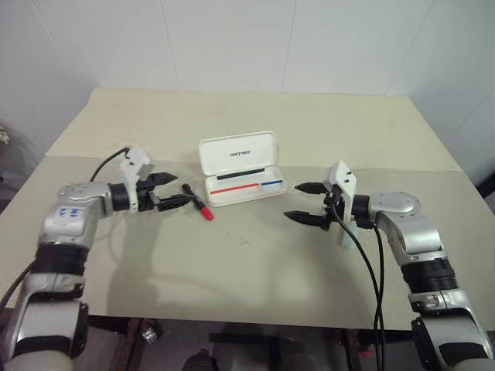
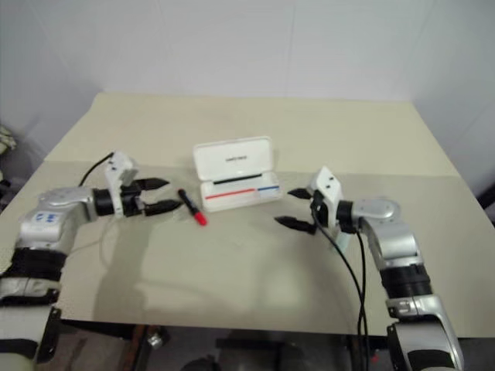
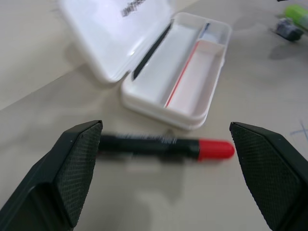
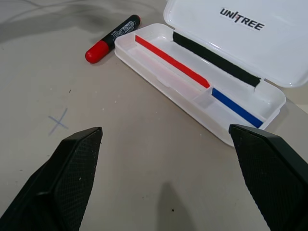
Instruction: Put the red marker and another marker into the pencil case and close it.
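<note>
Red marker (image 1: 198,201): lies flat on the table (image 1: 255,270), just left of the case (image 1: 241,171), red cap toward the robot, black barrel pointing away; slim, rigid, probably light; the round, smooth barrel looks liable to roll or to slip from a pinch near either end; best taken across the barrel at mid-length, fingers square to its axis.

Green marker (image 3: 298,10): glimpsed in the left wrist view beside a small grey object (image 3: 287,28), on the table beyond the case's right end; short and chunky, so likely an easier, steadier pinch across its body; partly hidden behind the right arm in the head views.

Case: open, lid standing up at the back with dark lettering; tray empty, divided, with a red and a blue line; hard white plastic, stiff but light, so it may skid when the lid is pressed; a push on the lid's top edge should close it.

Left gripper (image 1: 168,191): jaws wide, holding nothing, close beside the red marker, which shows between its fingers in the wrist view.

Right gripper (image 1: 306,202): jaws wide, empty, above the table to the right of the case.
</note>
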Robot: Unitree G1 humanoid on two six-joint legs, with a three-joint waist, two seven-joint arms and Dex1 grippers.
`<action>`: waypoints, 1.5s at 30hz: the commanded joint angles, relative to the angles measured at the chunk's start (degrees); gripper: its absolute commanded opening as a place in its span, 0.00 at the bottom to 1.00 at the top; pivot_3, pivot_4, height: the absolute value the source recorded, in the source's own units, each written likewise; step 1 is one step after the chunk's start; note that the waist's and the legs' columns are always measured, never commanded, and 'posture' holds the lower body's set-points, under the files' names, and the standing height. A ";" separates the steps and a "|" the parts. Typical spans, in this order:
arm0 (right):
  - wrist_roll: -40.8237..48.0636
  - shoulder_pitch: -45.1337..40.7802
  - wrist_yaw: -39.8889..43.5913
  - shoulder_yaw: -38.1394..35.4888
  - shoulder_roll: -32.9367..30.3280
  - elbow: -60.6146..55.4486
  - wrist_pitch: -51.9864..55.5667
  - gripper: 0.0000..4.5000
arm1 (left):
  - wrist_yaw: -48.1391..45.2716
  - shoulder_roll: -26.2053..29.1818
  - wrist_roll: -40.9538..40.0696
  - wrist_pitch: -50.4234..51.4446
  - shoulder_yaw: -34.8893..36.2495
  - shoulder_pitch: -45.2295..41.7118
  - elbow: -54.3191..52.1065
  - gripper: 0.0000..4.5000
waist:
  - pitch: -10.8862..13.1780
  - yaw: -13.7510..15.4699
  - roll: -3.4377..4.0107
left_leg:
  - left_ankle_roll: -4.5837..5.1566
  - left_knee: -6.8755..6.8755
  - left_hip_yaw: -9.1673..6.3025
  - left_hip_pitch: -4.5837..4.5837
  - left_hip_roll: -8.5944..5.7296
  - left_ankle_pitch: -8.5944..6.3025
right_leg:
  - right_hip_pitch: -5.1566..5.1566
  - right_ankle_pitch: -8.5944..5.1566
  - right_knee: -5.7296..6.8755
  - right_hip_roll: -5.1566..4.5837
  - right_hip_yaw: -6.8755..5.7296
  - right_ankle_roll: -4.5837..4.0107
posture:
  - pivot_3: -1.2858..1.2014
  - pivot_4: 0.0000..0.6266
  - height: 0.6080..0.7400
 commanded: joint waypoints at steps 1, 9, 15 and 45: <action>2.57 2.40 -2.18 -2.91 -1.19 -5.81 1.55 0.99 | -3.21 -1.92 3.37 -4.71 -2.06 -4.76 6.73 1.00 | 0.00 -0.15 0.00 | 0.00 0.00 0.00 0.00 0.00 0.00 | 0.00 0.00 -0.01 0.00 0.00 0.00 | 0.52 0.24 1.00; 3.85 5.76 -5.43 -3.89 -2.24 -9.45 3.00 0.99 | -8.85 -6.74 7.11 -8.08 -5.18 -9.95 13.38 1.00 | 0.01 -0.16 -0.02 | 0.03 0.02 0.02 0.01 0.00 0.00 | 0.00 0.01 0.00 0.01 0.01 0.03 | 0.52 0.24 1.00; 4.24 6.96 -7.45 -3.96 -2.38 -10.50 2.82 0.99 | -8.18 -10.25 11.12 -12.35 -6.56 -13.46 21.04 1.00 | 0.02 -0.03 -0.04 | 0.08 0.06 0.01 -0.01 -0.02 0.00 | 0.01 0.04 0.00 0.01 0.03 0.07 | 0.52 0.24 1.00; 6.42 10.53 -12.01 -5.22 -3.95 -15.09 4.49 0.99 | -10.38 -10.33 16.36 -18.54 -5.72 -15.42 19.83 1.00 | 0.03 -0.09 -0.07 | 0.10 0.10 0.00 -0.01 -0.03 0.00 | 0.03 0.06 0.02 0.01 0.06 0.11 | 0.52 0.24 1.00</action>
